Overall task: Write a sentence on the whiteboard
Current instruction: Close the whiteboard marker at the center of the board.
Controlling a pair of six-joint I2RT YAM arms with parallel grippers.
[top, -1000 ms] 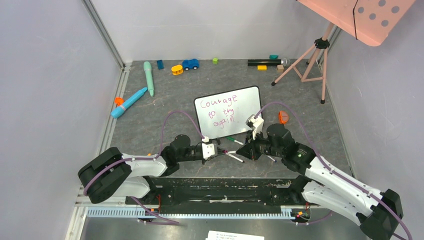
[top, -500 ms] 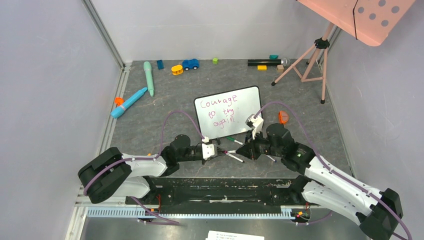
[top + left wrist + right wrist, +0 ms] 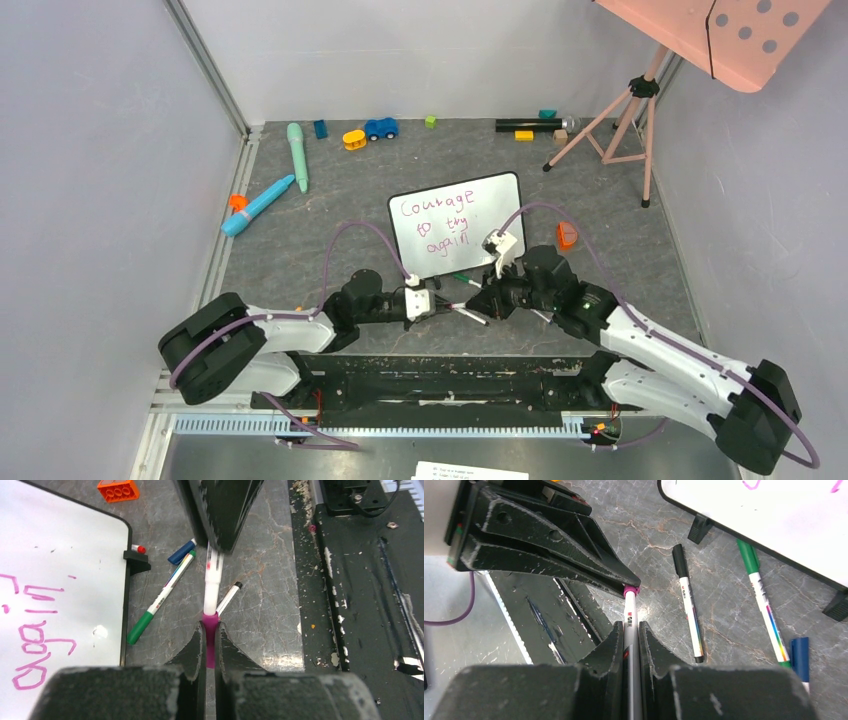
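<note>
As right hand (image 3: pixel 480 297) shifts left, left hand (image 3: pixel 445 304) steady, marker (image 3: pixel 212 580) shared

whiteboard (image 3: pixel 497 213) lying flat, sentence (image 3: pixel 440 222) pink-purple — three lines

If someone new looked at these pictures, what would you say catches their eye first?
Most striking is the small black-framed white whiteboard in the middle of the grey table, bearing the pink-purple handwritten sentence "Courage to try again". Just in front of it, the left gripper and right gripper meet tip to tip, both shut on one white marker with a pink cap, left on the cap, right on the barrel.
</note>
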